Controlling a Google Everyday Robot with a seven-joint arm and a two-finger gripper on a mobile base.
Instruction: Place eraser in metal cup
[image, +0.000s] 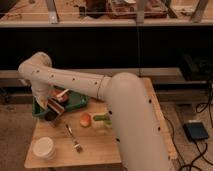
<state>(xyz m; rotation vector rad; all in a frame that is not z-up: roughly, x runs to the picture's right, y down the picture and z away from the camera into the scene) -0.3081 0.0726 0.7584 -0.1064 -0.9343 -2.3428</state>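
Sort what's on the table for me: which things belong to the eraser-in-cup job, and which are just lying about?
Job:
eraser, at the gripper
metal cup, dark, at the tray's near edge
gripper, well above the tray's front-left edge, shut

Lying about:
green tray
fork
white container
orange item
green item
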